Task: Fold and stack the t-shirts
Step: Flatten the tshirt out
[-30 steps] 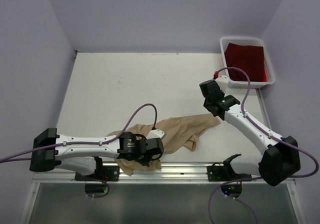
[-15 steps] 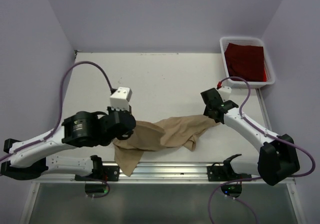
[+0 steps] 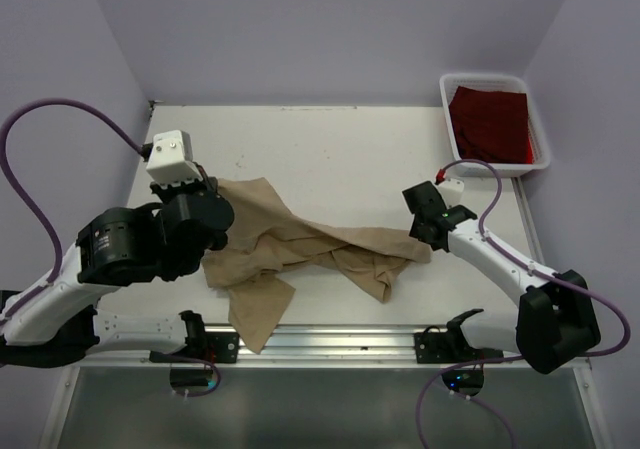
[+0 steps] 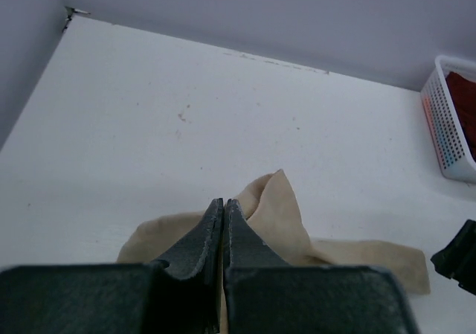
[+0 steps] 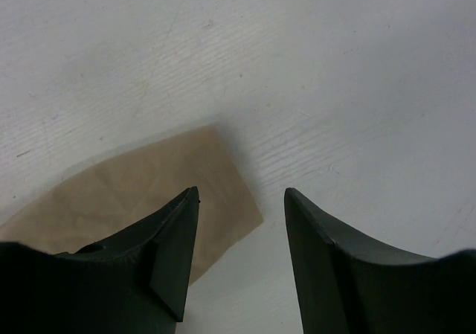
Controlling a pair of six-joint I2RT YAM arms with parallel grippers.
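Holding the tan t-shirt with the left gripper clamped on it; right gripper has its jaws apart, nothing in them.

Nearest me, one flap of the tan t-shirt trails down to the metal rail at the front edge of the table. The rest lies crumpled in a band across the near half, running from the left arm to the right. Left fingers are pressed together with a fold of cloth at their tips, and the cloth peaks up just beyond. At the right end a flat corner of the shirt lies under the spread fingers, one over cloth, the other over bare table; contact not clear. In the far right corner the dark red t-shirt sits inside the white bin, well apart from the tan one.
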